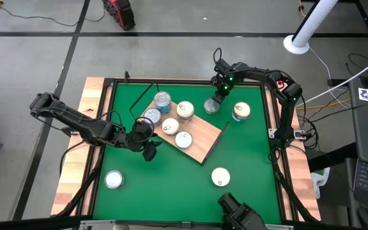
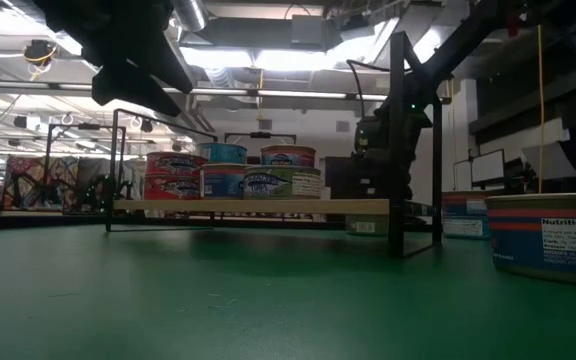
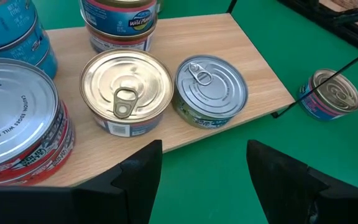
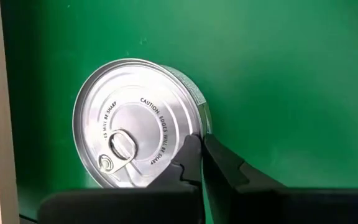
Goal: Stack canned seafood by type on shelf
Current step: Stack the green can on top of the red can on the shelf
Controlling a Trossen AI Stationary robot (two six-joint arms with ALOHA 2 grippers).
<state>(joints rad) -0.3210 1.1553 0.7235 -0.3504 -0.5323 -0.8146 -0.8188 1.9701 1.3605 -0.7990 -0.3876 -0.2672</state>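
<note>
The shelf (image 1: 200,142) is a light wood board standing slantwise on the green mat, with several tins of canned seafood (image 1: 169,126) on it, some stacked. One silver-lidded tin (image 1: 211,106) sits on the mat just past the shelf's far right edge, and my right gripper (image 1: 214,101) is shut at its rim. My left gripper (image 3: 204,180) hovers open over the mat at the shelf's near left edge, nothing between its fingers. In front of it stand a gold-lidded tin (image 3: 126,90) and a silver-lidded tin (image 3: 211,87). My right gripper comes steeply from above at the silver tin's rim (image 4: 204,127), on the side away from the pull tab. One finger (image 4: 188,155) lies over the lid and the other (image 4: 232,168) outside the wall, their tips meeting at the rim. The tin stands flat on the mat.
Loose tins stand on the mat at the far right (image 1: 241,111), near right (image 1: 220,177) and near left (image 1: 113,179). The shelf stands on thin dark legs (image 2: 396,200). Pale wooden rails (image 1: 82,153) and a black frame border the mat.
</note>
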